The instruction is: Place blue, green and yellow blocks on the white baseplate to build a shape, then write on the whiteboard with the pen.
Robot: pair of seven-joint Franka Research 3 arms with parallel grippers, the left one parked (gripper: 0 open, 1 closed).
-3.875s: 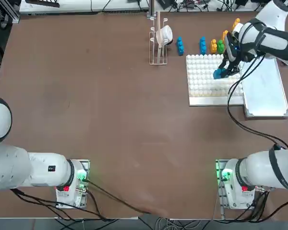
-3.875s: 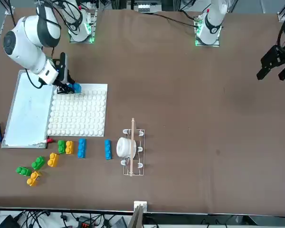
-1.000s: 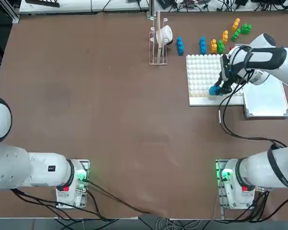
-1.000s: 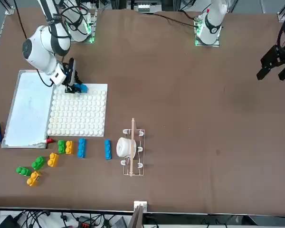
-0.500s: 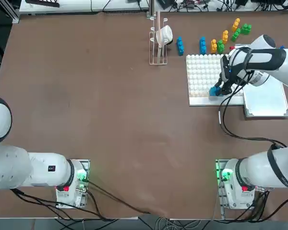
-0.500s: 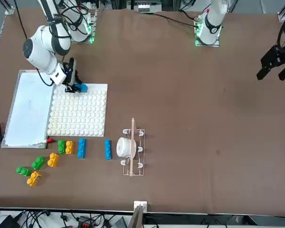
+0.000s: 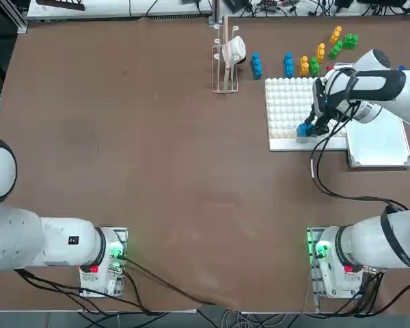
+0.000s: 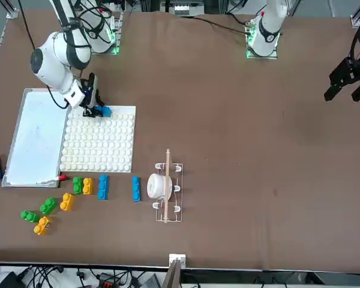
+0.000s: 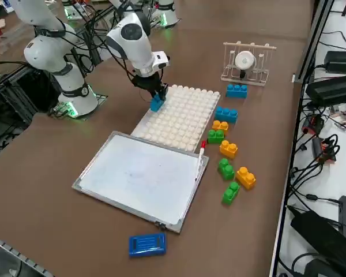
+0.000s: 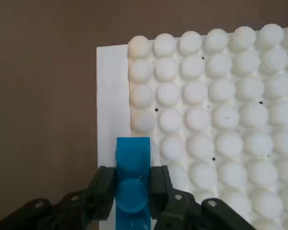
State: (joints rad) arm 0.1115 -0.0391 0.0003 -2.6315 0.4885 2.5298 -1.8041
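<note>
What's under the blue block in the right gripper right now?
The right gripper is shut on the blue block, over the white baseplate where its plain strip meets the first studs. The block covers whatever is directly beneath, so seating cannot be told.

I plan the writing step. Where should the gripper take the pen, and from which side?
Grip the pen on its white barrel, near the middle, coming from above. It lies flat along the whiteboard edge nearest the loose green and yellow blocks, so the gripper's fingers should probably close across its thin width.
</note>
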